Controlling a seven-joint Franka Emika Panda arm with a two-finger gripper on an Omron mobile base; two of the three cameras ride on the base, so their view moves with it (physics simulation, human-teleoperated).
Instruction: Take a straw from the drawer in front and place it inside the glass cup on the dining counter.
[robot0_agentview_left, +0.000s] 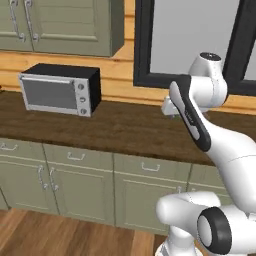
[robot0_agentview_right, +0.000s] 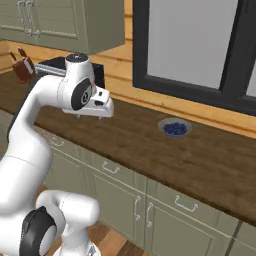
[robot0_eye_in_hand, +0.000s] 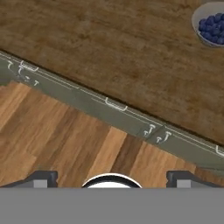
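We hold the gripper (robot0_eye_in_hand: 112, 177) spread and empty above the bench (robot0_eye_in_hand: 122, 57) edge, with the drawer (robot0_eye_in_hand: 116, 106) just below and ahead of it, closed; straw presumably inside, nothing fetched yet, cup placement remains

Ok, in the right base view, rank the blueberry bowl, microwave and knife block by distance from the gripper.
From the gripper:
1. Blueberry bowl, right along the worktop.
2. Microwave, back left; close call with the bowl.
3. Knife block, farthest left.
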